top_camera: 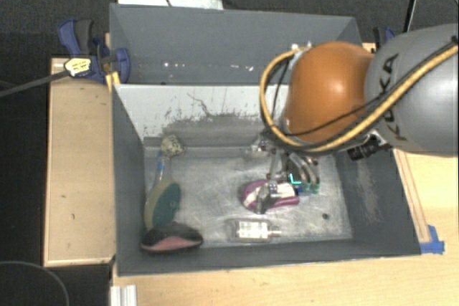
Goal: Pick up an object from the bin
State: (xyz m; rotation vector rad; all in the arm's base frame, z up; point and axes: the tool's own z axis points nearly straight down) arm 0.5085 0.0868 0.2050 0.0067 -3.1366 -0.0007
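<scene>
My gripper (pixel 272 186) hangs low in the middle right of the bin, under the orange cover. It is down on a purple and white thing (pixel 252 193) that lies on the bin floor. A small teal piece (pixel 308 187) shows just to the right of it. In front of the gripper lies a small clear and white packet (pixel 252 229), apart from it. Whether the purple thing is gripped is hidden by the gripper body.
At the left of the bin lie a green oval brush (pixel 166 203), a dark thing with a pink underside (pixel 171 239), a thin blue stick (pixel 158 170) and a small beige lump (pixel 171 147). The arm covers the bin's right rear.
</scene>
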